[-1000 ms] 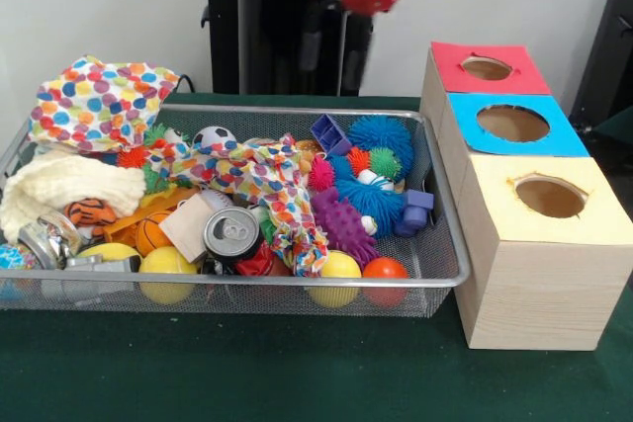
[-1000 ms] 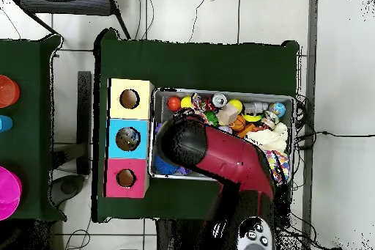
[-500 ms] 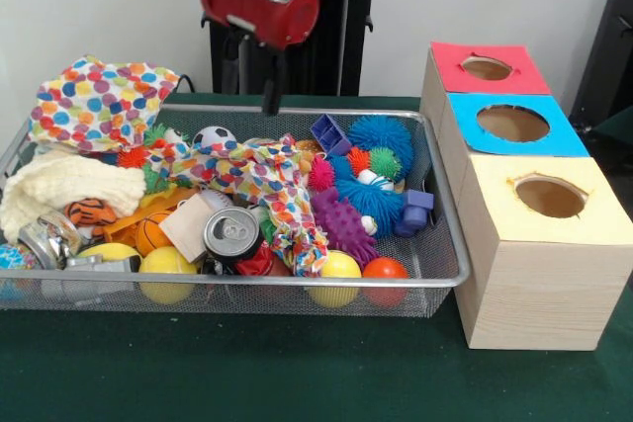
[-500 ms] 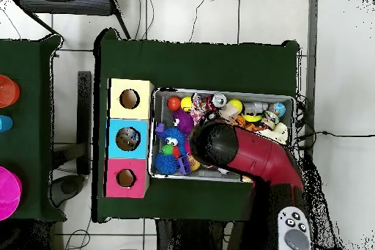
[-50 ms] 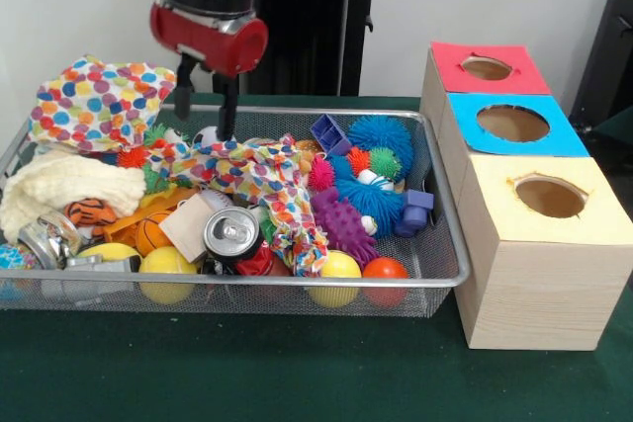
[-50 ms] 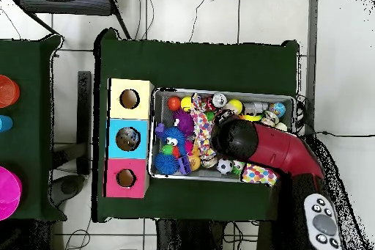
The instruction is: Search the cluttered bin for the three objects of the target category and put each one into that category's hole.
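Observation:
The wire mesh bin point(image 5: 297, 112) is heaped with toys and cloths. My gripper point(image 5: 204, 124) hangs open over its far left part, fingertips just above a small soccer ball point(image 5: 211, 134) and the edge of a multicoloured cloth point(image 5: 259, 175). Nothing is between the fingers. Right of the bin stands a wooden box with a red-topped hole point(image 5: 487, 67), a blue-topped hole point(image 5: 512, 123) and a yellow-topped hole point(image 5: 550, 197). In the overhead view the red arm point(image 6: 236, 138) hides the gripper, and the soccer ball point(image 6: 225, 166) lies beside it.
In the bin lie blue spiky balls point(image 5: 381, 133), a purple spiky toy point(image 5: 343, 224), a drink can point(image 5: 232, 234), yellow balls point(image 5: 166, 266), an orange ball point(image 5: 385, 270), a white knitted cloth point(image 5: 59, 180) and a polka-dot cloth point(image 5: 99, 101) over the far left corner.
The arm has swung leftward in the front view and come down, so the gripper now hangs over the bin's far left part above the soccer ball. The bin's contents have not moved.

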`<act>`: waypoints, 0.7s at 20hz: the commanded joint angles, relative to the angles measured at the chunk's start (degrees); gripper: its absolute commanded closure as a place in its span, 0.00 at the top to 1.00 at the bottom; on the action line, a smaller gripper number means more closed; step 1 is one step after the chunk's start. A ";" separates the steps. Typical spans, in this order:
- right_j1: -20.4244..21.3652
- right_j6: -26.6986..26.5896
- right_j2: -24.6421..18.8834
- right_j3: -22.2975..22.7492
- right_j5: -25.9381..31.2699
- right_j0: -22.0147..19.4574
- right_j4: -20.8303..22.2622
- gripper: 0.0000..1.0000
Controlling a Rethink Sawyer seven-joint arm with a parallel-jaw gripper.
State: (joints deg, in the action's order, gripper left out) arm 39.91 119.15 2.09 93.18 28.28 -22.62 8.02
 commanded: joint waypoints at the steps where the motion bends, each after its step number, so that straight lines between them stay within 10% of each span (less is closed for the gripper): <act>1: -6.19 -15.20 -11.73 -6.36 0.97 -4.82 7.07 1.00; 6: -10.94 -14.03 -14.42 -9.45 -1.70 -7.33 10.72 1.00; 14: -7.60 -15.25 -14.83 -14.38 2.23 -7.90 16.94 1.00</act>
State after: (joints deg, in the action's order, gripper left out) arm 32.70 119.12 -6.29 84.65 28.28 -29.53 19.45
